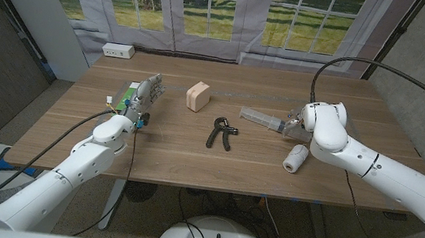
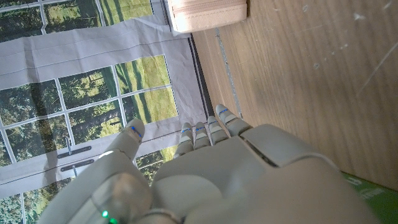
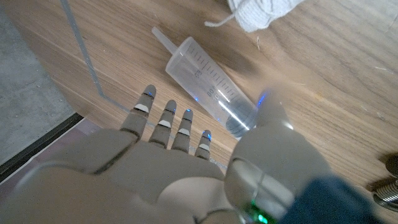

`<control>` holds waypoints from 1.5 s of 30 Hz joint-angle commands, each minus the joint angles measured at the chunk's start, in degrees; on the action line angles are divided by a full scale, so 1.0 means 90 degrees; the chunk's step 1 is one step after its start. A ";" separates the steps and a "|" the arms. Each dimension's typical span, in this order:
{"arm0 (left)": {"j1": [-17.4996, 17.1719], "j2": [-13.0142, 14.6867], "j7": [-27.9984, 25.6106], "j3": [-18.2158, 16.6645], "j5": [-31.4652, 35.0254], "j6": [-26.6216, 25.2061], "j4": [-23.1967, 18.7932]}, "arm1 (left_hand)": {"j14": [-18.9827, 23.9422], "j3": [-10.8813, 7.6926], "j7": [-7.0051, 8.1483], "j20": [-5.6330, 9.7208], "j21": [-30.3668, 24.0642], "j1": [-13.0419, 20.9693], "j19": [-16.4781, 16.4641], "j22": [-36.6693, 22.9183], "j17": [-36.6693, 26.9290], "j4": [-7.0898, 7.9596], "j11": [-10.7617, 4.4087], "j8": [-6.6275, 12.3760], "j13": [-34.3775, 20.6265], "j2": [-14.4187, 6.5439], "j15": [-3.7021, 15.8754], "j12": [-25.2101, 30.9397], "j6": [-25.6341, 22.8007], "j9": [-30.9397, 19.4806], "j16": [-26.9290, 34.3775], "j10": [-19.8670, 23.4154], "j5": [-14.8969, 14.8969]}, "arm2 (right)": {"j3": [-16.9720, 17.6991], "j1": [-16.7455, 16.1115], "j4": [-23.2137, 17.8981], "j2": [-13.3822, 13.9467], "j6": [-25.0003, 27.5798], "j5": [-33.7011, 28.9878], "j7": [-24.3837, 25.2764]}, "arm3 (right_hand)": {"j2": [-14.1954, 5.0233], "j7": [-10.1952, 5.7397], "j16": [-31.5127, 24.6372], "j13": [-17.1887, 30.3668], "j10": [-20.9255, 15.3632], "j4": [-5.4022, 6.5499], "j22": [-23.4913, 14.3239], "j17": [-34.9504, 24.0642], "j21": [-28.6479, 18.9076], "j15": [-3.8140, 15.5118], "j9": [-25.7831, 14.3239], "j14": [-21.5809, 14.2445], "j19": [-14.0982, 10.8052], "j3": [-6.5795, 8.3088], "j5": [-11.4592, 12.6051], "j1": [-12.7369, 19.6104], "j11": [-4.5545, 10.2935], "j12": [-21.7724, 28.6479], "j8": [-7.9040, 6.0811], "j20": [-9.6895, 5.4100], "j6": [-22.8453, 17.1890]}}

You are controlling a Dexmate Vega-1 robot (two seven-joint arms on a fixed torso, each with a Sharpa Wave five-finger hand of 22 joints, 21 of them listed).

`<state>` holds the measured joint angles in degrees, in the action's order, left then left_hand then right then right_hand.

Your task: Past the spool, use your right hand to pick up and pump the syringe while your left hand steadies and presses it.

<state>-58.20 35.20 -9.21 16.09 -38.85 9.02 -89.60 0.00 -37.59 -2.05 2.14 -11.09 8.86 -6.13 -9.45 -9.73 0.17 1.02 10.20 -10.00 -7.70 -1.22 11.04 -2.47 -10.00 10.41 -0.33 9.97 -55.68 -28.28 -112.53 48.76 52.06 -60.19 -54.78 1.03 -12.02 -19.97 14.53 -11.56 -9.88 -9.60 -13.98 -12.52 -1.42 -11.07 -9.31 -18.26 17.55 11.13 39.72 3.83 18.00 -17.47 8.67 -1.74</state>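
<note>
Because the syringe (image 3: 208, 87) is clear, smooth plastic, it likely handles light, stiff and slippery; it lies on the table (image 1: 191, 153) past the spool (image 1: 295, 158), best taken mid-barrel. Just over it, the right hand (image 3: 186, 168) is spread, holding nothing. Well apart, the left hand (image 1: 143, 97) is open, empty.

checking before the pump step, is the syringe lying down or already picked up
Lying down. The syringe rests on its side on the wooden table, and the right hand hovers open over it, fingers spread, not gripping.
</note>
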 commanded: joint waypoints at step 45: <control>-0.0192 0.0002 -0.0169 -0.0091 -0.0050 -0.0004 -0.0117 | 0.0075 -0.0135 0.0012 0.0035 -0.0008 -0.0149 -0.0114 -0.0035 -0.0012 0.0013 0.0063 0.0045 -0.0023 -0.0204 -0.0041 -0.0010 -0.0113 -0.0010 -0.0019 -0.0001 0.0035 | 0.0903 -0.1066 0.0592 -0.0756 -0.0812 -0.1494 0.0762 | -0.0192 -0.0069 -0.1171 -0.0116 -0.2699 -0.0011 -0.0017 -0.0070 0.0115 0.1543 -0.0037 -0.2534 -0.1289 0.0316 -0.0059 0.1630 0.0896 0.0283 -0.0566 -0.1076 -0.2895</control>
<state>-59.56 35.21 -10.36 15.53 -39.28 8.82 -90.33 0.52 -38.29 -1.85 2.24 -11.09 7.90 -6.65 -9.45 -9.72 0.24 1.33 10.20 -10.00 -7.19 -1.32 11.04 -3.09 -10.01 10.41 -0.02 9.97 -48.55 -36.55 -108.09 42.85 45.97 -72.33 -49.78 -0.39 -12.56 -29.88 13.20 -34.76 -9.80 -9.61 -14.26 -11.76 2.97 -11.05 -31.28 -29.57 19.85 10.38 53.04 11.85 20.13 -22.06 -0.28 -26.74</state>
